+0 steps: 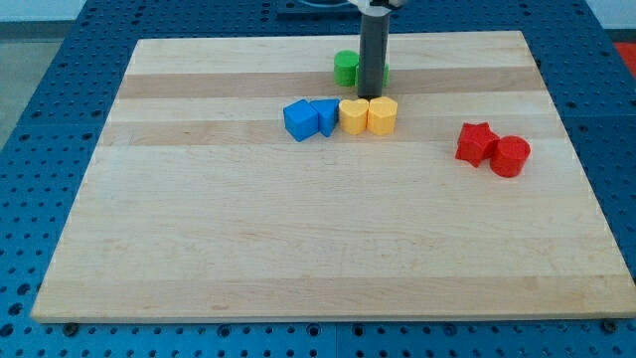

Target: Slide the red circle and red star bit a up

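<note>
The red star (476, 142) and the red circle (511, 156) sit touching each other at the view's right, the circle to the lower right of the star. My tip (372, 96) stands near the top middle of the board, just above the yellow blocks and far to the left of both red blocks.
Two yellow blocks (368, 115) and two blue blocks (310, 118) form a row at the top middle. Green blocks (347, 68) sit behind my rod, partly hidden. The wooden board (298, 249) lies on a blue perforated table.
</note>
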You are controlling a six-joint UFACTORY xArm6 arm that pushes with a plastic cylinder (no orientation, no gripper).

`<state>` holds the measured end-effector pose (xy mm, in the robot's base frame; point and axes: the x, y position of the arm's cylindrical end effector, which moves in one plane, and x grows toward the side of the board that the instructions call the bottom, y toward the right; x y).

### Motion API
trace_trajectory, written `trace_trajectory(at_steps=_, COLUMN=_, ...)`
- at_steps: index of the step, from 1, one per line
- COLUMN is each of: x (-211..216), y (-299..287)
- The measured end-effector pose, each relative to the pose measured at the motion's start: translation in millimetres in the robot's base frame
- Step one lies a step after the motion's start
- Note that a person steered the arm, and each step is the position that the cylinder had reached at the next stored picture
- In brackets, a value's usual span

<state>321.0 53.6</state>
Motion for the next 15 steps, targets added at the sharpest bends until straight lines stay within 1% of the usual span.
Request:
trace_trajectory(at_steps=2, x=-6, y=5)
trace_trajectory(at_steps=3, x=-1, y=18)
trace_trajectory(at_steps=5, x=17, y=68)
trace_trajectory(at_steps=9, x=104, y=73)
trace_trajectory(at_steps=10, x=138, y=73)
trace_trajectory(at_steps=11, x=169, y=85)
trace_trajectory(at_steps=12, x=176, y=129)
trace_trajectory(at_steps=13, x=175, y=154)
trace_trajectory(at_steps=15, x=165, y=181)
